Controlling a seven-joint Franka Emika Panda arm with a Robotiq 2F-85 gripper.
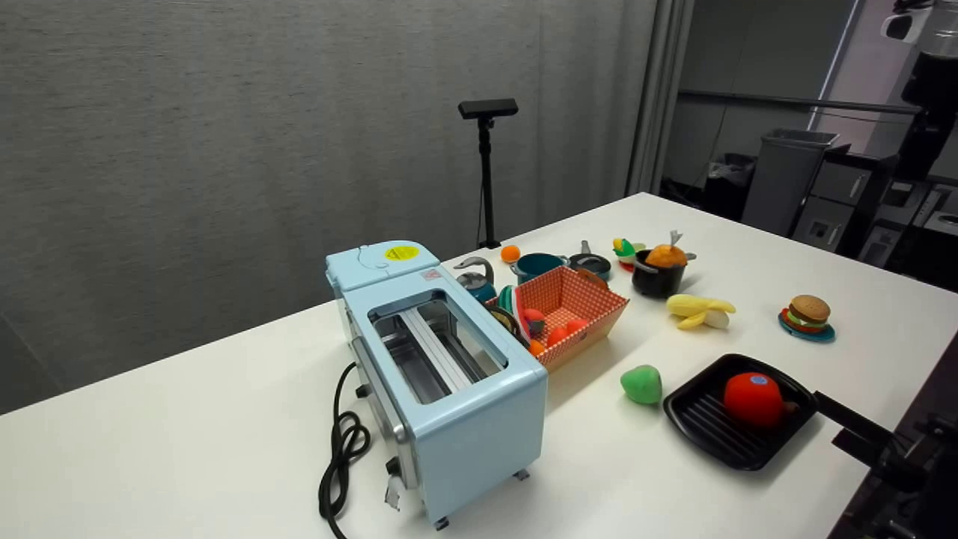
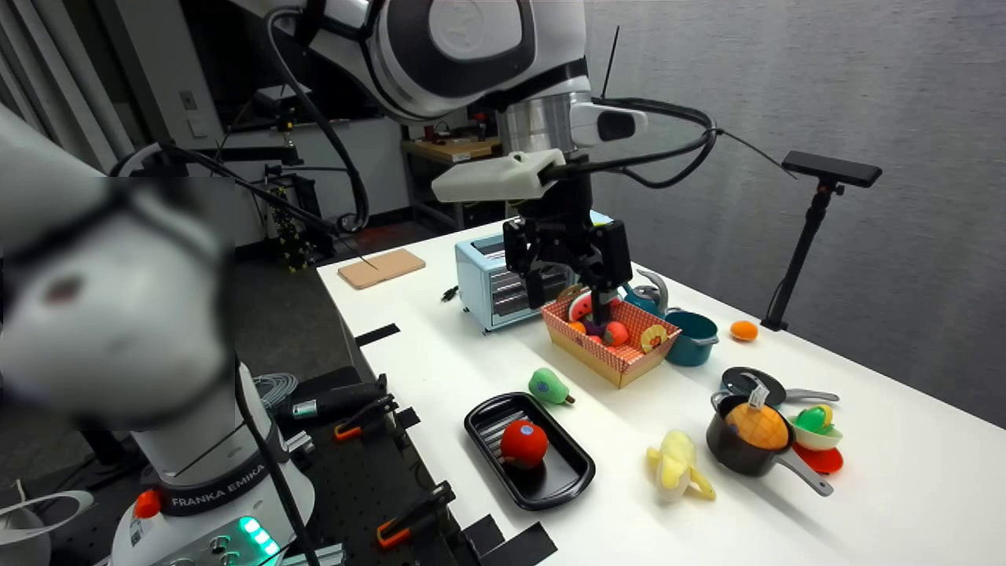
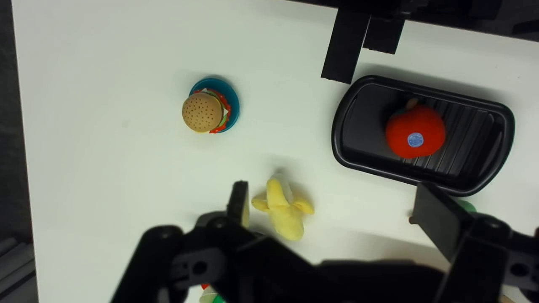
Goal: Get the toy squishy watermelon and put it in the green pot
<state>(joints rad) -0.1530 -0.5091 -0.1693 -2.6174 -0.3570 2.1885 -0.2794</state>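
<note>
The toy watermelon is a red slice point(image 2: 580, 307) with a white and green rind, standing among other toy fruit in the red-checked basket point(image 2: 582, 359). It also shows as a striped green-and-red slice point(image 1: 510, 302) in an exterior view. Beside the basket, a teal pot point(image 2: 689, 351) is what passes for the green pot; both exterior views show it. My gripper point(image 2: 569, 296) hangs high over the table, jaws wide apart and holding nothing. In the wrist view the gripper point(image 3: 335, 206) looks down on the table, with watermelon and pot both outside that view.
A light-blue toaster oven point(image 1: 479, 449) stands against the basket. A black grill pan point(image 2: 574, 472) holds a red toy fruit point(image 2: 523, 444). Around it lie a green pear point(image 2: 548, 386), a peeled banana point(image 3: 286, 214) and a burger on a plate point(image 3: 206, 110). A dark pot point(image 2: 739, 448) stands farther off.
</note>
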